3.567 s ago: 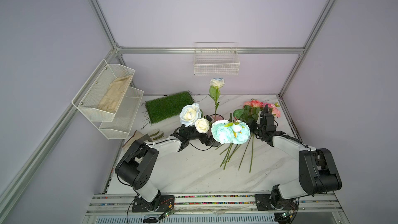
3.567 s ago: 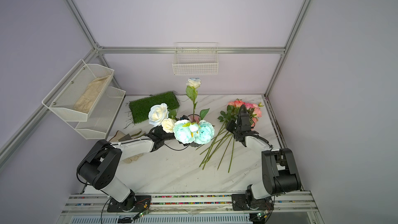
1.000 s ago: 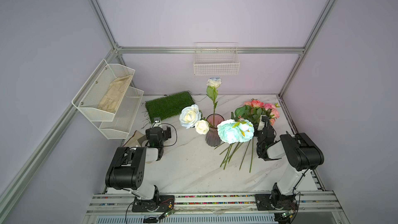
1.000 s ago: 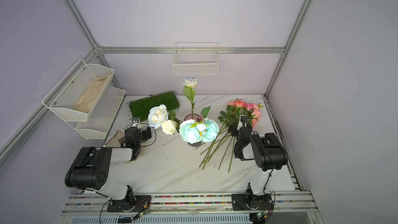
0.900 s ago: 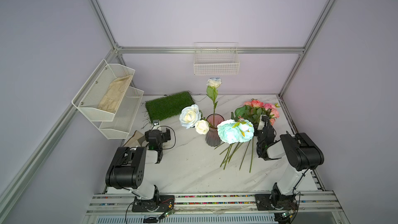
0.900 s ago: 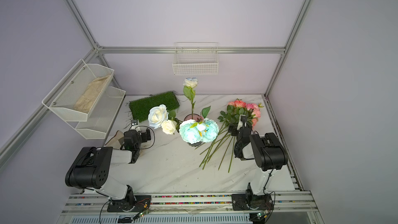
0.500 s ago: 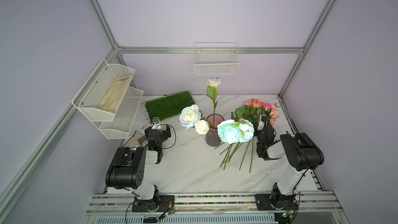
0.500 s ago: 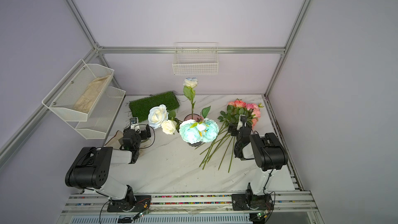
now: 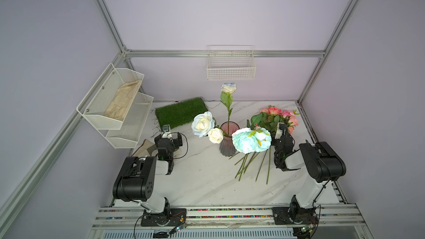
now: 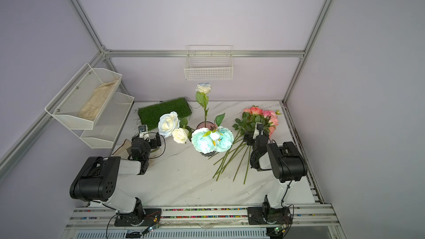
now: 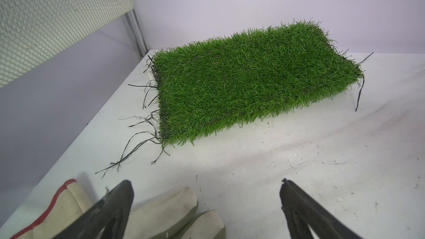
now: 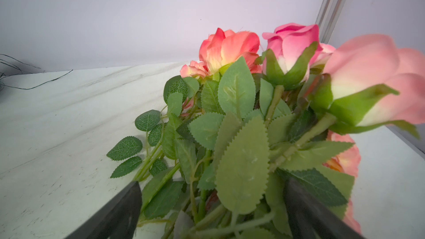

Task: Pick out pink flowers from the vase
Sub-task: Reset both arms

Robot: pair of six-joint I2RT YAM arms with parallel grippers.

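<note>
**A:** How far along does the picking look?

**B:** Not yet begun, I'd judge. The pink flowers (image 9: 279, 117) are artificial roses in light pink, coral and magenta on leafy green stems. They lie in a bunch on the white marbled desk (image 9: 202, 180), near its far right corner, with their stems fanned toward the front. The small smoky-pink ribbed glass vase (image 9: 227, 143) stands upright mid-desk. What shows in it is cream-white roses (image 9: 202, 124), one tall white rose (image 9: 228, 87) and big aqua ruffled blooms (image 9: 249, 140). I see no pink there.

**A:** And the hands?

**B:** The right hand (image 12: 212, 185) gapes wide, its jaws either side of the bunch's leafy stems, gripping nothing. The left hand (image 11: 206, 188) is equally wide and empty. It sits over the fingers of a cream work glove with a red cuff edge (image 11: 161, 210), facing a green artificial-grass mat (image 11: 241, 81).

**A:** Anything you can't settle?

**B:** In a top view the aqua blooms (image 10: 211, 141) cover most of the vase, so a short pink stem tucked beneath could escape me. The bunch overlaps itself and the right arm covers part of it, so I can't count the flowers. The nearest rose in the right wrist view is blurred, and that view cuts off the stem ends.
</note>
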